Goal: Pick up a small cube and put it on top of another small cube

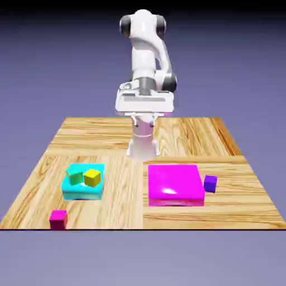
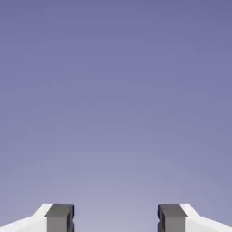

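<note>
A simulated robot test scene: a white arm (image 1: 146, 56) rises at the back of a wooden table (image 1: 120, 215), with plain glossy blocks (image 1: 176, 184) on the table and a bare blue-violet backdrop (image 1: 50, 72) behind it

1. In the exterior view, the left slab (image 1: 82, 191) and right slab (image 1: 175, 187) lie well apart on the table (image 1: 123, 215).
2. Two cubes sit on the left slab: the left-hand cube (image 1: 75, 177) and, to its right, the right-hand cube (image 1: 92, 177).
3. The front cube (image 1: 58, 219) is before the left slab, at the near edge.
4. The end cube (image 1: 210, 184) is just right of the right slab.
</note>
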Tool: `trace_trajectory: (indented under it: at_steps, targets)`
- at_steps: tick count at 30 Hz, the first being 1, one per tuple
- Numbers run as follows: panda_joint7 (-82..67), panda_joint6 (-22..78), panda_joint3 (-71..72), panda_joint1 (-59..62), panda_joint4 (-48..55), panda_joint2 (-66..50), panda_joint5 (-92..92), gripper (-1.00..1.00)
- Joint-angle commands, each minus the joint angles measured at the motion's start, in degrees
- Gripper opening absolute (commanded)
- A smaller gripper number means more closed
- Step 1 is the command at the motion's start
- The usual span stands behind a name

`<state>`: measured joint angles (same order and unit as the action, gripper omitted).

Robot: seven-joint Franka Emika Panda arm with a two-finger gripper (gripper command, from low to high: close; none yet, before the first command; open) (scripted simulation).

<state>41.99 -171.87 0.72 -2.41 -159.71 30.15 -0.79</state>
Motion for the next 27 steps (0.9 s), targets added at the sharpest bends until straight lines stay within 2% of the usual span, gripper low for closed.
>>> trace_trajectory:
  at_steps: [1,22,24,27]
  targets:
    - [-0.4,1.8,0.6,-1.4,1.1,-2.1,-0.7,0.00]
    - [-8.5,38.9,13.1,-31.4,23.6,-45.7,-14.4,0.00]
    - [-8.5,39.0,13.2,-31.5,23.6,-45.7,-14.5,0.00]
    - [-5.8,32.3,10.6,-32.6,22.8,-52.0,-18.2,0.00]
